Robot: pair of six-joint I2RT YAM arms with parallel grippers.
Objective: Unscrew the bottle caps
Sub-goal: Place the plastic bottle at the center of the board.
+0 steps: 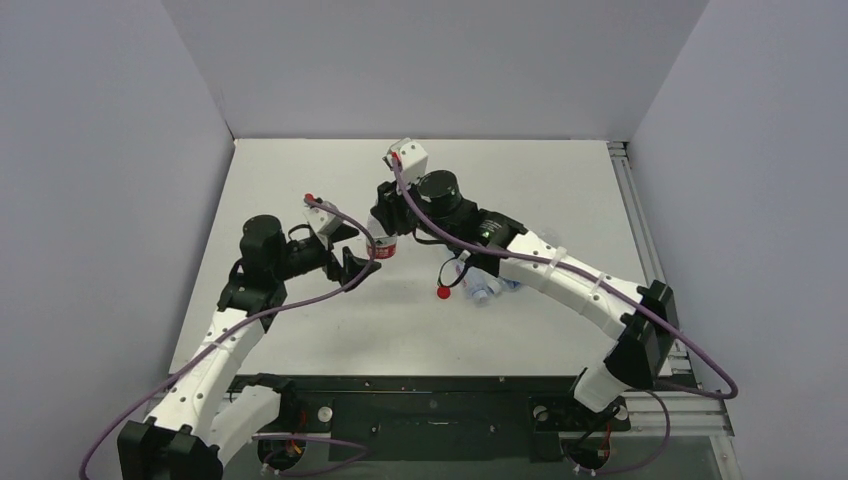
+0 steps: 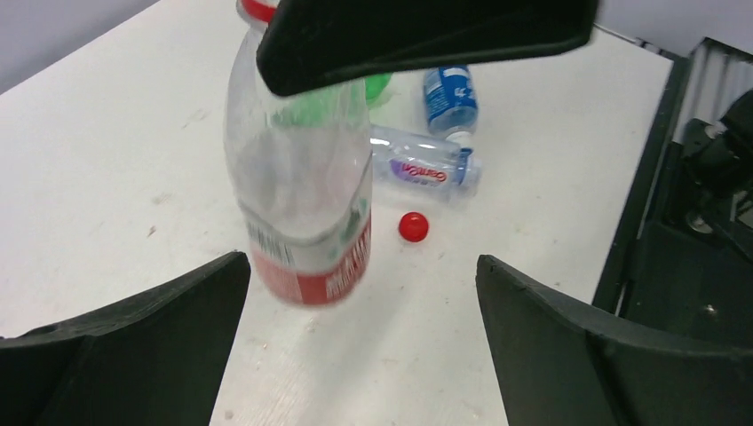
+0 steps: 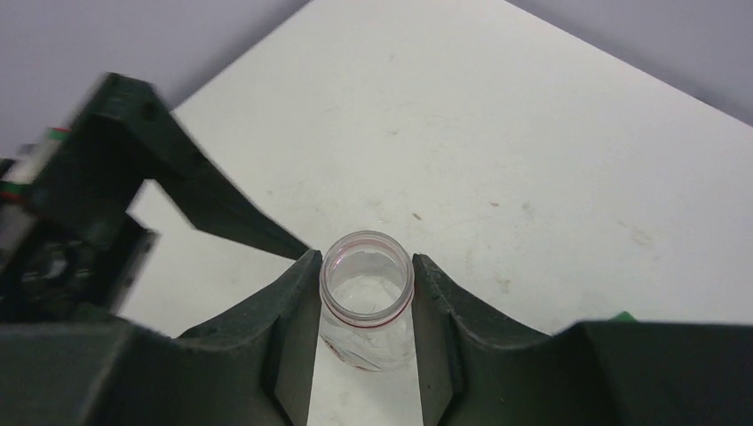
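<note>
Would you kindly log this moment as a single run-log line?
right gripper: clamped on red-label bottle neck | left gripper: open, not touching bottle | red cap: off, on table

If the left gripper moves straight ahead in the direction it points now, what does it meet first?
The left gripper, jaws open, would probably meet the red-labelled bottle first. It is straight ahead, its neck held by the right gripper. The gap is hard to judge.
</note>
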